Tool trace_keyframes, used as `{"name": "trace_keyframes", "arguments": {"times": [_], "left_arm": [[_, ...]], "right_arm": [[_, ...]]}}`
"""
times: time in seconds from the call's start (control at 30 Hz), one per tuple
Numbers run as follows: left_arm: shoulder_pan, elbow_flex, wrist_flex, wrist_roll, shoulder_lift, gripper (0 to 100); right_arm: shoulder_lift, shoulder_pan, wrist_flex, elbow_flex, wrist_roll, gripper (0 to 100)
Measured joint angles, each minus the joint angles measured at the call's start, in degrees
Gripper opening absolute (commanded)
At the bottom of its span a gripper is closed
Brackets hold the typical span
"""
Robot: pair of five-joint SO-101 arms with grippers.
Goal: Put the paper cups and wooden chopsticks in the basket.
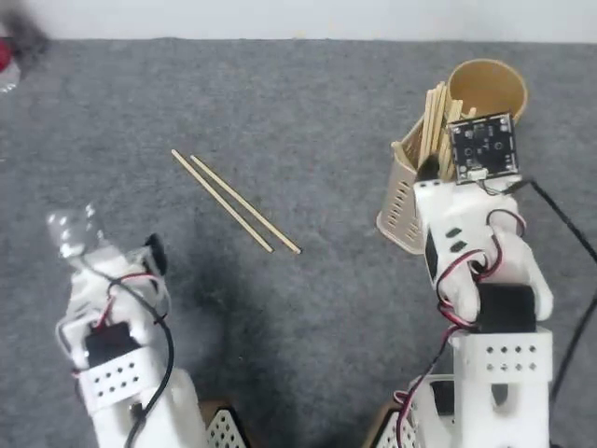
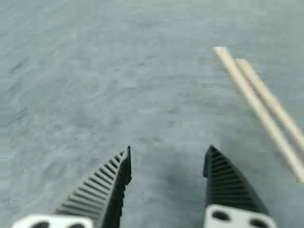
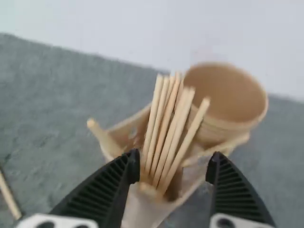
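Left hand [image 2: 168, 149] with jaws spread wide and holding nothing, low over the grey table [image 1: 308, 103]. A pair of loose chopsticks [image 1: 236, 203] lies side by side on the table (near this hand, not touching it). Right hand [image 3: 175, 153] also wide, its jaws standing either side of a bundle of chopsticks [image 3: 168, 123] upright in the basket [image 1: 399, 210]. A paper cup [image 1: 487, 89] sits in the basket behind the bundle.
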Motion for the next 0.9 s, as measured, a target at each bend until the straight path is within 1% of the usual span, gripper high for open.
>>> {"name": "trace_keyframes", "arguments": {"times": [0.07,0.13,0.2,0.27,0.33,0.43,0.6,0.77,0.9], "left_arm": [[5.27,-7.65,8.09,0.79,0.0,25],[10.81,-15.47,14.77,2.64,0.0,25],[15.65,-22.24,17.67,4.92,0.18,25],[18.29,-27.16,18.73,6.42,1.58,25],[19.43,-30.42,18.81,7.12,5.36,25],[19.78,-34.29,18.81,7.74,14.51,25],[20.04,-43.08,18.81,13.45,36.04,25],[20.04,-54.07,18.81,21.98,59.87,19],[21.54,-63.56,19.08,24.09,76.4,18]], "right_arm": [[-0.09,0.09,2.73,0.26,-2.99,22.5],[-0.35,0.0,3.34,1.76,-4.4,22.4],[-0.44,-0.09,3.25,3.96,-4.66,22.4],[-0.62,-0.09,1.85,6.95,-4.66,22.4],[-0.62,-0.09,-0.79,10.73,-4.84,22.4],[-0.62,-0.09,-6.33,16.79,-4.84,22.4],[-0.62,0.18,-12.66,22.42,-4.84,22.4],[-0.62,3.78,-14.95,23.3,-5.01,22.4],[-0.62,7.74,-16.7,23.38,-5.01,22.4]]}}
